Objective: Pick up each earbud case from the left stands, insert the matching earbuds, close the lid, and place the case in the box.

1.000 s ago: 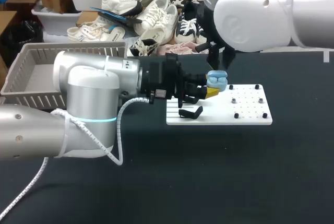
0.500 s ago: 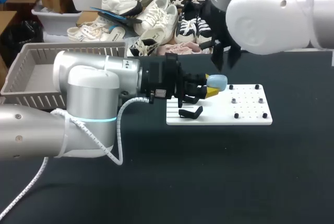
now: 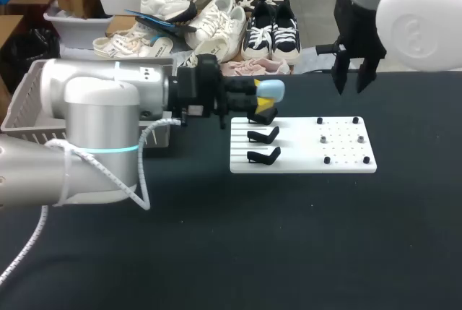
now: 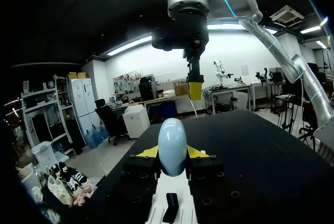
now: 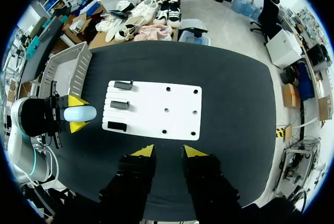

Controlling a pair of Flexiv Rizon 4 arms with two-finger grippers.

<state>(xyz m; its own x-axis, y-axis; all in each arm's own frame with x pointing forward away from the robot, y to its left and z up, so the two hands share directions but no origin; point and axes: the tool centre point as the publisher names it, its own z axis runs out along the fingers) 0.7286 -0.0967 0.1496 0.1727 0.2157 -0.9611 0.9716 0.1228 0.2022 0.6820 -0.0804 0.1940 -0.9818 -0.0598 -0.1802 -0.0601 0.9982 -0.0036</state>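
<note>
The left arm (image 3: 86, 129) comes in from the left of the head view and lies roughly level across the middle left, wrist pointing right. The left gripper (image 3: 263, 98) sits just above the frame's centre, fingers clamped from two sides on a pale blue earbud case (image 3: 271, 90). The right arm (image 3: 411, 14) fills the upper right corner, wrist turned down. The right gripper (image 3: 351, 82) hangs below it, fingers apart with nothing between them.

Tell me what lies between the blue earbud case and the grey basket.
Only the left hand, shut on the earbud case, and that arm's wrist lie between it and the basket; the head view shows this.
</note>
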